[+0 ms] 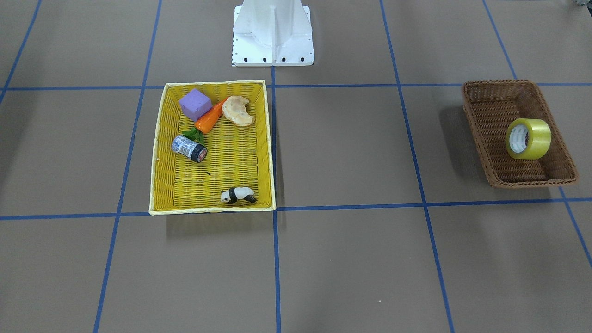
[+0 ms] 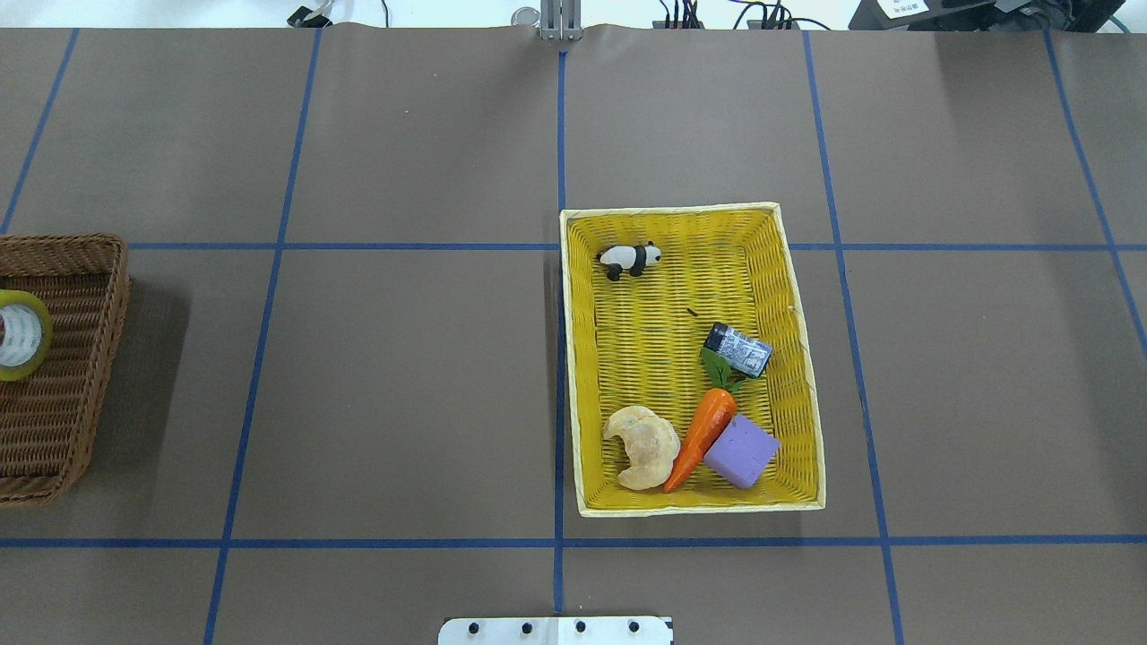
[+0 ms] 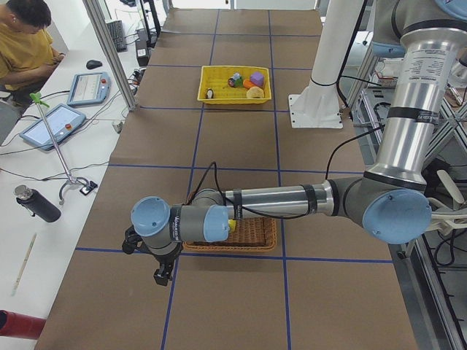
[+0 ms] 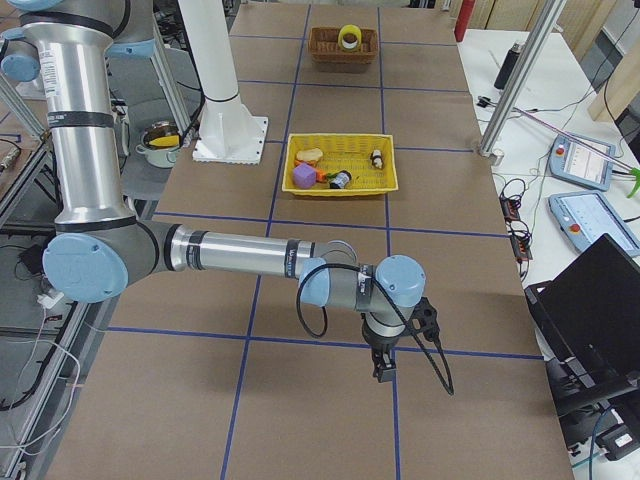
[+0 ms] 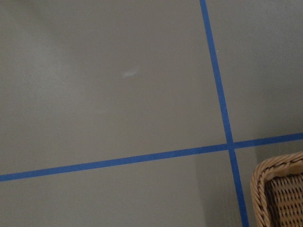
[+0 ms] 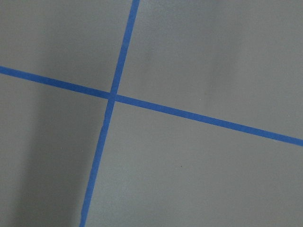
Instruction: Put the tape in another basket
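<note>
The tape, a yellowish roll with a white core, stands on edge inside the dark brown wicker basket. Both also show at the left edge of the overhead view, tape in basket. My left gripper shows only in the exterior left view, hanging just off the basket; I cannot tell whether it is open or shut. My right gripper shows only in the exterior right view, far from the tape; I cannot tell its state. The left wrist view shows one basket corner.
A bright yellow woven basket sits mid-table holding a purple block, a toy carrot, a croissant, a dark-capped jar and a panda figure. The robot's white base stands behind it.
</note>
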`<state>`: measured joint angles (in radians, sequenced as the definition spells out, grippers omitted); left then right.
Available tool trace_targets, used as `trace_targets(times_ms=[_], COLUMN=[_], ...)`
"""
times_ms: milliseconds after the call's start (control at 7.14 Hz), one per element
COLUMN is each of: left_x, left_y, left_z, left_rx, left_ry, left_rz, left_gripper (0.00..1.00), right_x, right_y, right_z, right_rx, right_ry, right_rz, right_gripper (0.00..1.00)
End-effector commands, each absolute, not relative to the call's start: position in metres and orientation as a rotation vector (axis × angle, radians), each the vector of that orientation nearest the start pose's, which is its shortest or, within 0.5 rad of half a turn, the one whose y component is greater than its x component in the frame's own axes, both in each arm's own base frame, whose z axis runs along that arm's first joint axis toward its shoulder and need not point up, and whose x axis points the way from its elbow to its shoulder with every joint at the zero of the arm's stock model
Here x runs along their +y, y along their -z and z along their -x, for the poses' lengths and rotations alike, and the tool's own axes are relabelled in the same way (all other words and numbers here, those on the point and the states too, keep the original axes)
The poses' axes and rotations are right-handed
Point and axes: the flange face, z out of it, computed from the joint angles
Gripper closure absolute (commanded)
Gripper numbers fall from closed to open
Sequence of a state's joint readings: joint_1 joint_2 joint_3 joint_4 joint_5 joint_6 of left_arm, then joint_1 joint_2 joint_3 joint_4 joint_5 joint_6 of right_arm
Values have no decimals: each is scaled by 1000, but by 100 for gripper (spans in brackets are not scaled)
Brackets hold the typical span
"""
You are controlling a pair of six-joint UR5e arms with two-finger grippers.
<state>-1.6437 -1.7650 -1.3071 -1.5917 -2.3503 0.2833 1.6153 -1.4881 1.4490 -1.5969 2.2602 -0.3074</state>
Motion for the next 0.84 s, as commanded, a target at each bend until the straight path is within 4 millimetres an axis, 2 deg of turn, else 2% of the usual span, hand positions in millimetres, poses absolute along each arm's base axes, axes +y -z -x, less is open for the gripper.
trace_targets(times_ms=[0, 140, 280, 420, 561, 701], left_x=[-567, -560, -539, -528, -524, -506], left_y=[-671, -668, -682, -666, -661, -661], left_z=[106, 106, 104, 103, 104, 102], left_rx=[776, 775, 779, 773, 772, 771], left_ry=[-192, -188, -181, -189, -170, -170], left_rz=[-86, -92, -75, -105, -105, -109], left_gripper=[2, 1, 1, 1, 2, 1], right_x=[-518, -519, -519, -519, -519, -520], right_y=[-685, -684, -682, -682, -682, -681], right_z=[-93, -93, -94, -94, -93, -97], right_rx=[-694, -693, -694, -694, -697, -697], right_ry=[227, 228, 227, 227, 227, 222], right_rz=[-58, -60, -63, -63, -64, -69], right_gripper=[0, 0, 0, 0, 0, 0])
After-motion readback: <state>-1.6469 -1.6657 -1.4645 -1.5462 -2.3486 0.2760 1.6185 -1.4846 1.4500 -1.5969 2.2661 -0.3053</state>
